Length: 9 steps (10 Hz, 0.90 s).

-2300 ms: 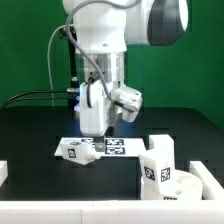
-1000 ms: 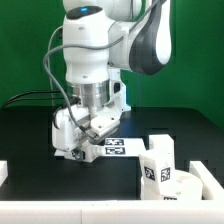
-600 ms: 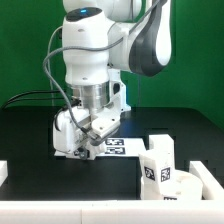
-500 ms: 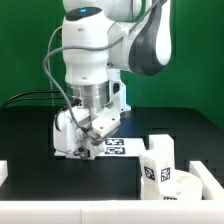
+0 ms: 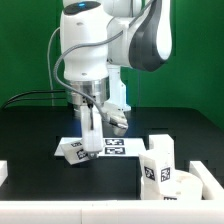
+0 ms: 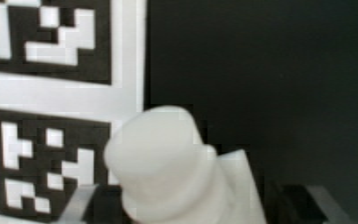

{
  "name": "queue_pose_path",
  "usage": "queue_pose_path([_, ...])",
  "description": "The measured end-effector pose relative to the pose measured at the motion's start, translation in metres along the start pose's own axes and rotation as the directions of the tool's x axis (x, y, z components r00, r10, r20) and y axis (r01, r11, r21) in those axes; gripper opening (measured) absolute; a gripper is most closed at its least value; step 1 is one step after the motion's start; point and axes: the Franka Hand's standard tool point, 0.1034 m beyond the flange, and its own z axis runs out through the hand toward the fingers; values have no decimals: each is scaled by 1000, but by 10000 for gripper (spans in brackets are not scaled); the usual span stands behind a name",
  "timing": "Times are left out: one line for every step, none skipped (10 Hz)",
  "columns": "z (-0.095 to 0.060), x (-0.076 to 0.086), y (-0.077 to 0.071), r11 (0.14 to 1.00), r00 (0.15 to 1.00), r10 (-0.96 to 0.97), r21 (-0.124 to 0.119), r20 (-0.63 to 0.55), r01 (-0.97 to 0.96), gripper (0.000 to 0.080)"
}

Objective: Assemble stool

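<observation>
My gripper (image 5: 92,138) is shut on a short white stool leg (image 5: 92,128) that hangs below it, just above the marker board (image 5: 116,146). In the wrist view the leg (image 6: 172,165) fills the space between the dark fingers (image 6: 311,196), its rounded end pointing out toward the camera's side, and the gripper (image 6: 202,203) clamps it from both sides. The leg is the tagged white piece (image 5: 70,151) at the board's end on the exterior view's left. On the exterior view's right a tagged leg (image 5: 158,162) stands beside the white seat (image 5: 198,182).
The black table (image 5: 40,135) carries the marker board, whose tags (image 6: 51,40) show beside the held leg in the wrist view. A small white part (image 5: 4,171) sits at the exterior view's left edge. Black cables (image 5: 30,97) run behind the arm.
The gripper went from open and low over the board to shut on the leg. The arm has moved lower, and the leg is still low over the board.
</observation>
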Motion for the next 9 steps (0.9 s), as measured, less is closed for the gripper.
queue_pose_path([0, 0, 0, 998, 998, -64, 0, 0, 64, 363])
queue_pose_path([0, 0, 0, 992, 992, -128, 0, 0, 128, 363])
queue_pose_path([-1, 1, -1, 960, 960, -279, -14, -8, 279, 363])
queue_pose_path([-2, 2, -2, 874, 874, -485, -37, -17, 485, 363])
queue_pose_path([-2, 14, 1, 780, 779, -626, -32, -25, 625, 363])
queue_pose_path([-1, 21, 6, 694, 693, -720, -42, -35, 719, 363])
queue_pose_path([2, 21, 11, 613, 612, -790, -55, -33, 788, 363])
queue_pose_path([3, 22, 15, 578, 577, -816, -65, -39, 813, 363])
queue_pose_path([3, 23, 15, 570, 569, -822, -66, -39, 819, 363])
